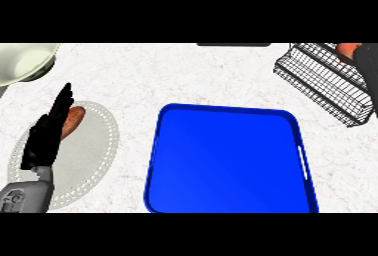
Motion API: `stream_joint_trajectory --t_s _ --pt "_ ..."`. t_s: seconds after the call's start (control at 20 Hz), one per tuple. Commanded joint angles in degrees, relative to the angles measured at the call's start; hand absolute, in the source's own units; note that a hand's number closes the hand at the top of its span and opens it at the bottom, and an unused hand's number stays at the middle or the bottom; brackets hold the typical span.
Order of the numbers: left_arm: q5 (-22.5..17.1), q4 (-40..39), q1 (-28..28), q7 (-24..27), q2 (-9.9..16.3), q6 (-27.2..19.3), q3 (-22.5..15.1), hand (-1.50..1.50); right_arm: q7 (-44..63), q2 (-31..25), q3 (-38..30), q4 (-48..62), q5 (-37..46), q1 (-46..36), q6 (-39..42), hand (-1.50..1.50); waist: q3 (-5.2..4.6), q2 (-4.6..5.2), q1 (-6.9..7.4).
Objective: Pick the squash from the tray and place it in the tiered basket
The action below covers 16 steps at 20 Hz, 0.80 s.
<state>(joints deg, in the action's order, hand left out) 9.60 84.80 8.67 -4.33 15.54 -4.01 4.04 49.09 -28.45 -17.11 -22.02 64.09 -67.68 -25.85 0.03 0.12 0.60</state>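
One squash (347, 50) over basket (325, 82), tray (229, 160) bare. Right hand (367, 70) mostly out of frame, grip impossible to tell. Left hand (50, 132) straight-fingered, resting. Risk: release over the rim, squash rolling off.

One blue tray (229, 160), one wire tiered basket (325, 82), one pale bowl (22, 62), one white round plate (92, 150) bearing one brownish item (71, 121), and two black hands (48, 135) (367, 70) show on one desk (184, 75).
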Motion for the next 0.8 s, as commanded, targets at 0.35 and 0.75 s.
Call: stream_joint_trajectory --t_s 0.35,0.75 --pt "2.2 -3.4 -1.7 3.2 -1.5 -1.8 0.0 0.0 8.8 -2.1 2.1 -17.0 3.1 2.5 -3.2 -1.5 -0.12 -0.62 -1.84" --pt "-0.2 0.5 -4.3 -0.1 0.2 0.1 2.3 0.0 16.9 0.5 -1.4 -38.9 -2.8 13.5 6.8 -1.5 -0.1 -2.01 -4.53"
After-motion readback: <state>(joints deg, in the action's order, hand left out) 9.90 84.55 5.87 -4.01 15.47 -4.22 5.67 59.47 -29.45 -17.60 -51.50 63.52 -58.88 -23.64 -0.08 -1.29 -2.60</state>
